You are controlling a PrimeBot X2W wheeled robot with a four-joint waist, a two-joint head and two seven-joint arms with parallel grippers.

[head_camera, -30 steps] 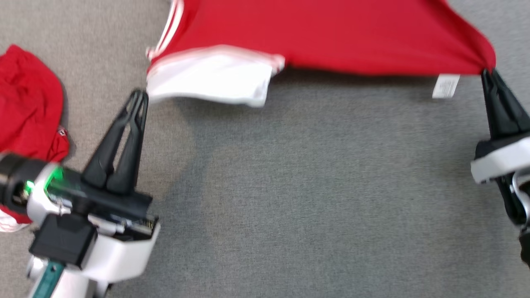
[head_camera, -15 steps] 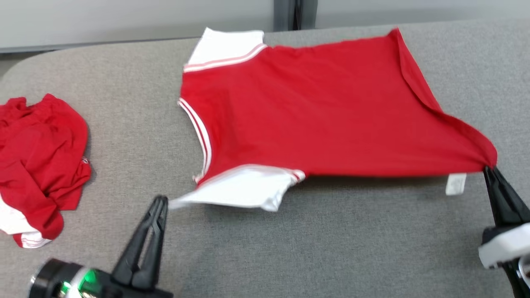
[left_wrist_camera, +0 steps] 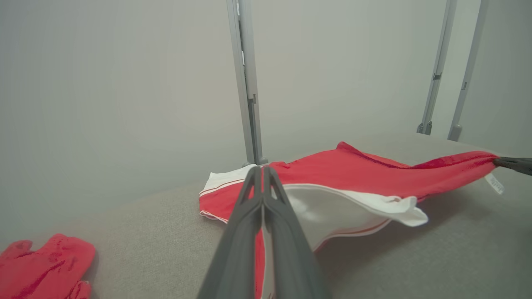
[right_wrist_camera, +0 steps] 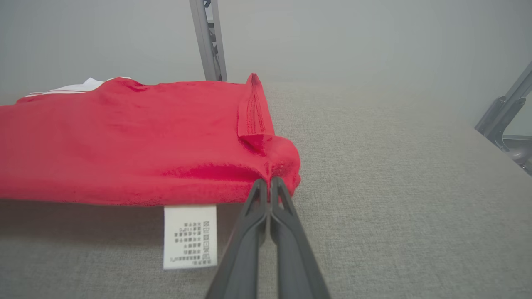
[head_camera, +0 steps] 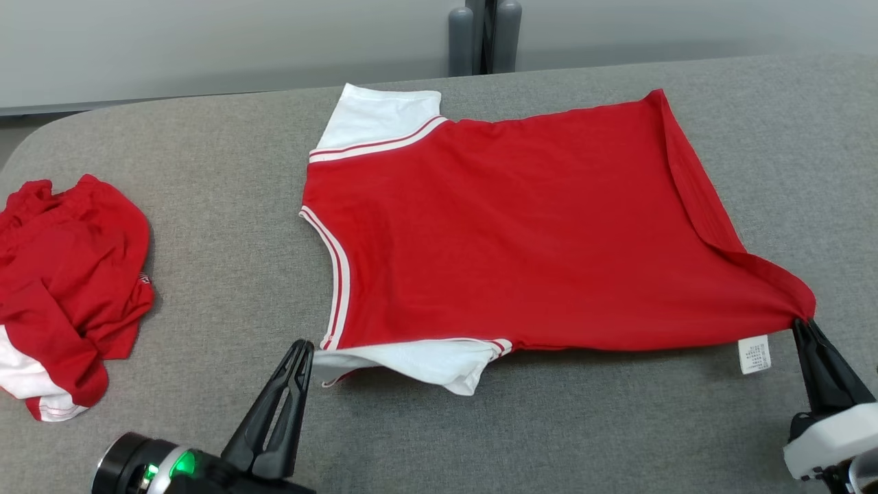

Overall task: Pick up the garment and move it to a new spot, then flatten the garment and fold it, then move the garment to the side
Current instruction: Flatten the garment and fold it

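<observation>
Red garment (head_camera: 521, 233) spread on the grey table (head_camera: 549, 425), pinched at both near corners
Head view: garment lay mid-table, neckline to the left, hem to the right; left gripper (head_camera: 300, 350) was clamped on the near white sleeve (head_camera: 425, 360), right gripper (head_camera: 804, 328) clamped on the near right hem corner, with the care label (head_camera: 754, 353) just beside it; a crumpled red cloth (head_camera: 68, 274) sat well apart at the table's left edge. Left wrist view: fingers (left_wrist_camera: 245, 224) were pressed together, the sleeve (left_wrist_camera: 332, 203) lifted off the table with shadow beneath. Right wrist view: right gripper (right_wrist_camera: 269, 182) fingers met with red fabric bunched at the tips, the label (right_wrist_camera: 190, 236) hung to their left, and the near hem was raised above the table
</observation>
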